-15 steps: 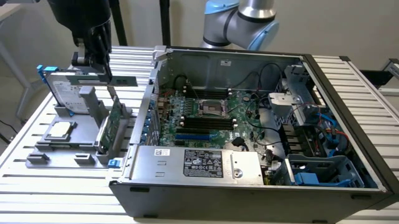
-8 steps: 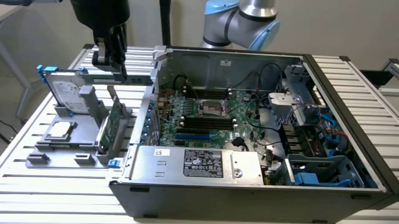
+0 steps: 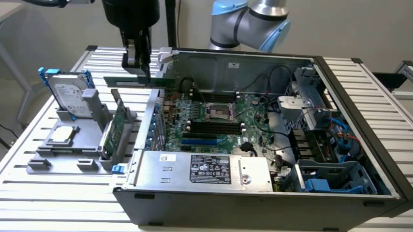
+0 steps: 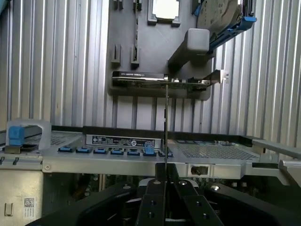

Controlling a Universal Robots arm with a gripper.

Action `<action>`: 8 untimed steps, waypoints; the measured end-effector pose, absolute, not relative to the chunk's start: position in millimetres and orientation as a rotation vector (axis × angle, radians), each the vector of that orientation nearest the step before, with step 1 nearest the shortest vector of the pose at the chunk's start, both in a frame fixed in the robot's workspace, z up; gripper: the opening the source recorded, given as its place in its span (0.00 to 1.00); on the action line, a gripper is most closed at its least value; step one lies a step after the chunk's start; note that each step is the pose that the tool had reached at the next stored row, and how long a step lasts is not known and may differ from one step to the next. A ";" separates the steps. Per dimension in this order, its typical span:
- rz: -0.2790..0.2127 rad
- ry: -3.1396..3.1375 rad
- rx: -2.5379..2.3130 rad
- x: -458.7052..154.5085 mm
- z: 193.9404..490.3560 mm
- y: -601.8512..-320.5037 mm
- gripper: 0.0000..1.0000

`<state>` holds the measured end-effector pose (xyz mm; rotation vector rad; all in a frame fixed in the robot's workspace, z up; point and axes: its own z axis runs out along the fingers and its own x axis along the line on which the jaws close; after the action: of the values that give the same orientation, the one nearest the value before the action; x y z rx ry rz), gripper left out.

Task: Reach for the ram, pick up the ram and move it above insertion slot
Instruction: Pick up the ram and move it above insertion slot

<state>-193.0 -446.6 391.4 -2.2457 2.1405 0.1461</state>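
ram lifted, carried toward the open computer case

the claw [image 3: 143, 72] grips the ram [image 3: 139, 81] in the air at the case's [image 3: 258, 200] rim; pickup looks done, but it isn't yet above the motherboard's slots [image 3: 213, 128].

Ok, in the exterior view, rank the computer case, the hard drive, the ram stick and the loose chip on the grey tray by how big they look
Largest to smallest:
1. Case
2. Hard drive
3. Ram, though it sits farther back, so close to the drive
4. Chip

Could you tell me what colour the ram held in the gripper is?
Green; the ram shows best in the exterior view.
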 end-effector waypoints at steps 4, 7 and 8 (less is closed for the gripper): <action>0.146 2.140 -2.246 -175.0 391.4 -444.4 0.13; 0.146 2.140 -2.246 -161.2 391.4 -442.6 0.13; 0.146 2.140 -2.246 -156.8 391.4 -441.9 0.13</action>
<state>-156.8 -441.9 391.4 -2.2458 2.1404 0.1462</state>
